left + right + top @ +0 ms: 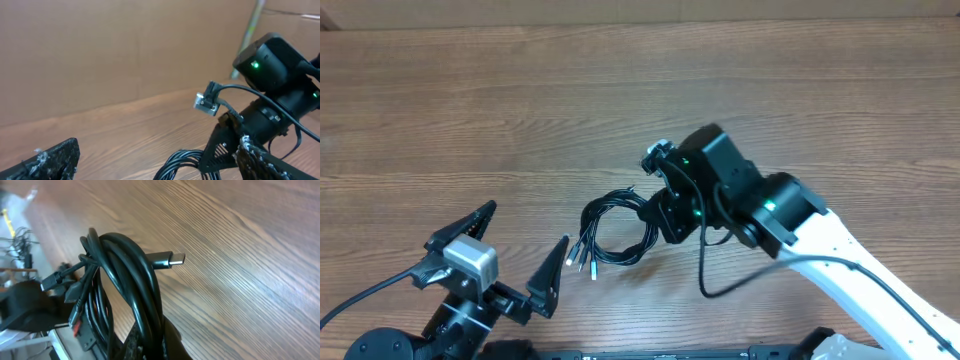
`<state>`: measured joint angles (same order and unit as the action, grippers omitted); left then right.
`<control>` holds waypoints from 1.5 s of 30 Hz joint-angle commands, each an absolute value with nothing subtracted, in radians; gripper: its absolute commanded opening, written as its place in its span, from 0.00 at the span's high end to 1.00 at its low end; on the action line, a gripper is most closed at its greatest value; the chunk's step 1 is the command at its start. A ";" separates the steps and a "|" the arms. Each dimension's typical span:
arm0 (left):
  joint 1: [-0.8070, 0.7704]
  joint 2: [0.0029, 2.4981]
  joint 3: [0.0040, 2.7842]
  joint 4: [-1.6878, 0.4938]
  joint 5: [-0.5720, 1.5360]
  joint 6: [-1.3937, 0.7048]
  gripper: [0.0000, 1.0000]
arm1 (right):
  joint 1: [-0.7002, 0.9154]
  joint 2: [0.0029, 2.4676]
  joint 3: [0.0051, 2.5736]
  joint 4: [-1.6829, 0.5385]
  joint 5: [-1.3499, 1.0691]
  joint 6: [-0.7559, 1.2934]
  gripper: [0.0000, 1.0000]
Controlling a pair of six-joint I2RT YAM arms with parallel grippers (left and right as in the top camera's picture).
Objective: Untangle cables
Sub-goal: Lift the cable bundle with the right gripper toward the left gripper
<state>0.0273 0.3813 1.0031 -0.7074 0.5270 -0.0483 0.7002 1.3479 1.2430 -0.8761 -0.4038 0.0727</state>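
The cables [612, 228] are a palm-sized coil of thin black cords held up above the wooden table, with small plug ends fanned out at the lower left. My right gripper [665, 215] is shut on the coil's right side. In the right wrist view the bundle [131, 287] loops up from between the fingers, one plug sticking out to the right. My left gripper [515, 245] is open and empty, left of the coil and just short of the plug ends. The left wrist view shows the coil [182, 162] and the right gripper beyond my fingers.
The wooden table [470, 100] stretches to the back and both sides. A thicker black wire [715, 275] hangs off the right arm in front of it. The left arm's base sits at the front left edge.
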 commanded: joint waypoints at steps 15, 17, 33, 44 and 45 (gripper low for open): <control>0.032 0.627 1.008 -0.533 1.146 0.011 0.01 | 0.758 1.299 1.279 -0.885 -0.542 0.081 0.96; 0.032 0.665 1.008 -0.534 1.184 0.038 0.00 | 0.758 1.295 1.283 -0.886 -0.563 0.081 0.96; 0.032 0.707 1.008 -0.708 1.185 0.233 0.00 | 0.756 1.221 1.444 -0.893 -0.447 0.139 0.96; 0.032 0.707 1.008 -0.699 1.061 0.231 0.00 | 0.757 1.218 1.458 -0.991 -0.583 0.150 0.96; 0.032 0.707 1.008 -0.700 1.042 0.231 0.00 | 0.757 1.216 1.458 -0.991 -0.582 0.149 0.96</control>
<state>0.0273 0.7116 1.0031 -0.7033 1.1057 0.2138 0.7536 1.2358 1.4258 -0.9958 -0.5369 0.1394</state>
